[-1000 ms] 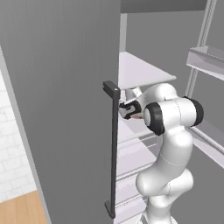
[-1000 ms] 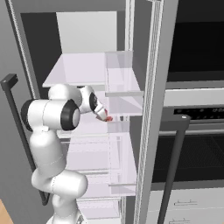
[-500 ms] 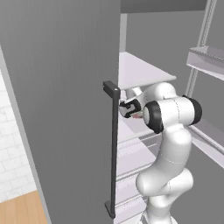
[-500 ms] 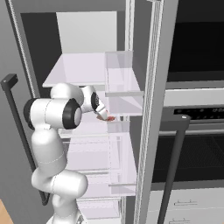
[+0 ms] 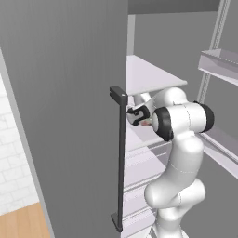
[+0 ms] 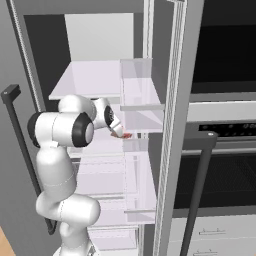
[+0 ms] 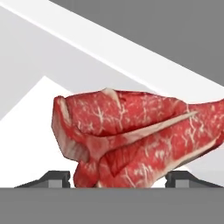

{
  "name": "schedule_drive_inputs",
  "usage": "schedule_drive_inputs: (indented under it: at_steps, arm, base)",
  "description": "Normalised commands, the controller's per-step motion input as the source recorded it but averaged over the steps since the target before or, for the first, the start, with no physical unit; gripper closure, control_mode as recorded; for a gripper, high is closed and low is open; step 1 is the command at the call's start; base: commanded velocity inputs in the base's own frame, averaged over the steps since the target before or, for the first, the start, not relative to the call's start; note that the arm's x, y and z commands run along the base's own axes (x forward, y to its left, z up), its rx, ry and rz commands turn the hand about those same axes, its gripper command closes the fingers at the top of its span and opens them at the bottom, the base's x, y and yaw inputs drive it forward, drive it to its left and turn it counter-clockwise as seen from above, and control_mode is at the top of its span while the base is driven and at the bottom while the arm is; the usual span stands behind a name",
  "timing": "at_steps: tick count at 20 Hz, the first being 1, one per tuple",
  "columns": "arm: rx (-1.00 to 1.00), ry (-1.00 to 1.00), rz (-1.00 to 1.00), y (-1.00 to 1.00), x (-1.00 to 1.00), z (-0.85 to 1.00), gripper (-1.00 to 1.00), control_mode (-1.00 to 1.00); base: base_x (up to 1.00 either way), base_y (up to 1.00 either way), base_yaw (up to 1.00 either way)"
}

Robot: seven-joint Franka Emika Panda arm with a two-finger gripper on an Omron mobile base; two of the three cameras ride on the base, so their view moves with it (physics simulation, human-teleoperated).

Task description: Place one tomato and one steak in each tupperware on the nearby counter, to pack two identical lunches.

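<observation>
We have the gripper (image 7: 117, 178) inside the open fridge, reaching in just under the upper glass shelf (image 6: 87, 80), and in the hand view the steak (image 7: 131, 135) sits right between its two dark fingertips (image 7: 54, 177), one at each lower side of the slab. From there the jaws look part-way open with the meat lying in the gap; we judge they have hold of it, though the contact itself is hidden by the meat and the view's lower edge, so we cannot be sure. Over the last second little has altered: the arm has eased a touch, the wrist drifting slightly deeper into the fridge, and the small red patch at the gripper (image 6: 120, 131) in the right base view has come along with it, just beside the clear door bin (image 6: 142, 85). The door handle (image 5: 121, 158) and the shelves stand as they did. We take this to mean the pick is made and the withdrawal has yet to begin. The steak is therefore at the hand, below the upper glass shelf, and has yet to leave the fridge for a tupperware on the surface.
</observation>
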Motion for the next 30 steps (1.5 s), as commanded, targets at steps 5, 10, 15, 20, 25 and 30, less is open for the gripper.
schedule_drive_inputs:
  at_steps: [5,10,15,20,25,30]
  arm:
    - [0.0,-0.04,0.0,-0.1,-0.01,-0.18,1.0,-1.0]
    - [0.0,-0.07,0.0,0.0,-0.51,0.0,1.0,-1.0]
    - [0.0,-0.36,-0.01,0.0,-1.0,0.35,1.0,-1.0]
    - [0.0,-0.34,-0.03,0.0,-1.0,0.54,1.0,-1.0]
    - [0.0,-0.24,-0.09,0.0,-1.0,0.96,1.0,-1.0]
    - [0.0,-0.07,-0.15,0.12,-1.0,1.0,1.0,-1.0]
  base:
    - [0.0,0.0,0.0]
    - [0.0,0.0,0.0]
    - [0.0,0.0,0.0]
    - [0.0,0.0,0.0]
    - [0.0,0.0,0.0]
    - [0.0,0.0,0.0]
